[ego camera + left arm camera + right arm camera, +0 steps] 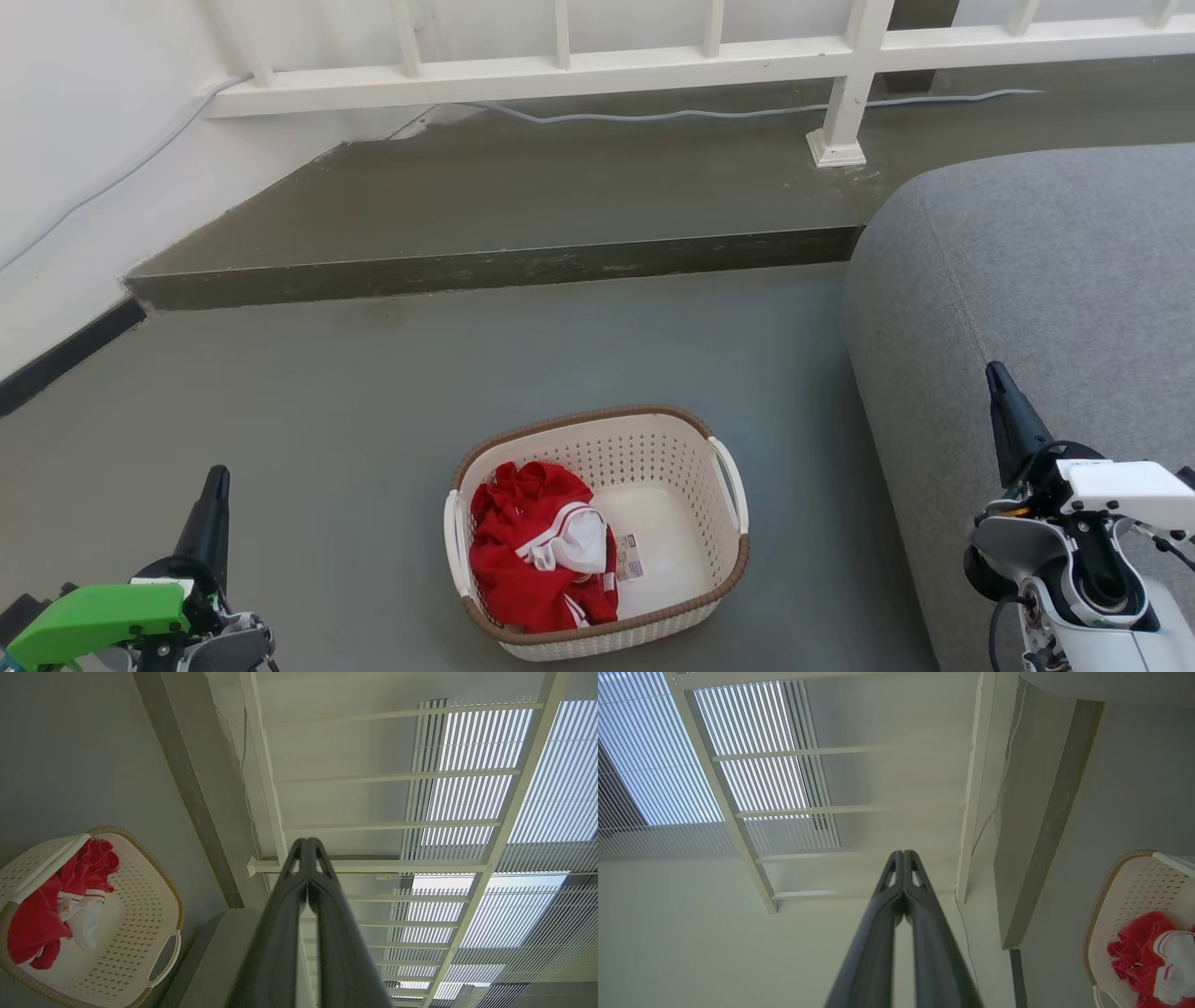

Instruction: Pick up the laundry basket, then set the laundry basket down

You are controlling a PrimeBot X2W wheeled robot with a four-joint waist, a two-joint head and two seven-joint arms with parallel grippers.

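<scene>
Head view: laundry basket between both end effectors

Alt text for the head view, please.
A cream laundry basket holding a red-and-white garment sits on the grey floor. The left pincer at lower left and right pincer at lower right are both apart from it; a grey sofa stands at right.

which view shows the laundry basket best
The head view: the whole laundry basket sits on the floor, both handles visible. The left wrist view crops its edge at lower left; the right wrist view catches one corner.
</scene>
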